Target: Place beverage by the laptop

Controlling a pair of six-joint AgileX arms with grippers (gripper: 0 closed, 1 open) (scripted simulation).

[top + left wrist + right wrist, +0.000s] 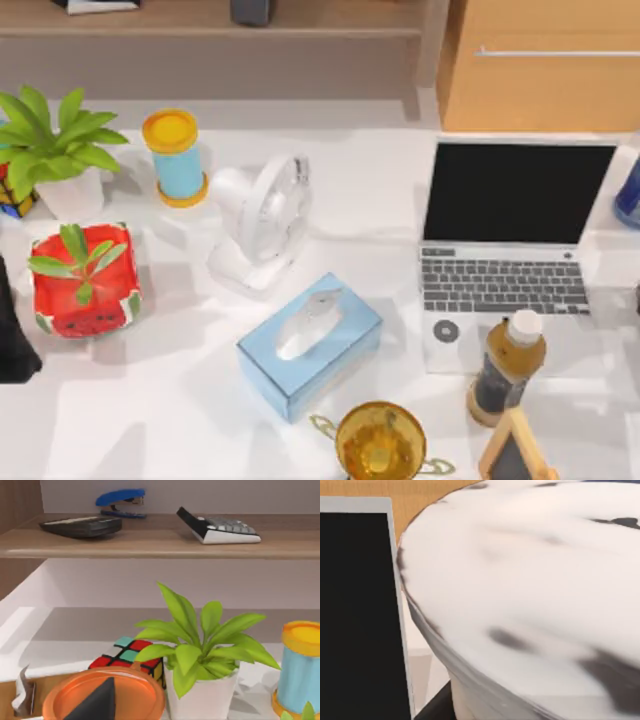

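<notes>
The beverage [507,368], an amber bottle with a white cap, stands upright on the table, touching or just off the middle of the laptop's front edge. The silver-white laptop is open, with its black screen [355,620] facing forward and a round dark sticker on the palm rest. My left arm [14,335] is a dark shape parked at the table's left edge, far from the bottle. The right wrist view looks closely past the laptop's screen edge at a big white object with dark flecks [530,590].
A blue tissue box [310,345], a white fan [262,215], a blue-and-yellow cylinder [176,158], a potted plant [60,150], a red watermelon pot [83,280], a gold trophy cup [380,440] and a small chalkboard stand [515,450] crowd the table. A shelf [160,542] carries a stapler and calculators.
</notes>
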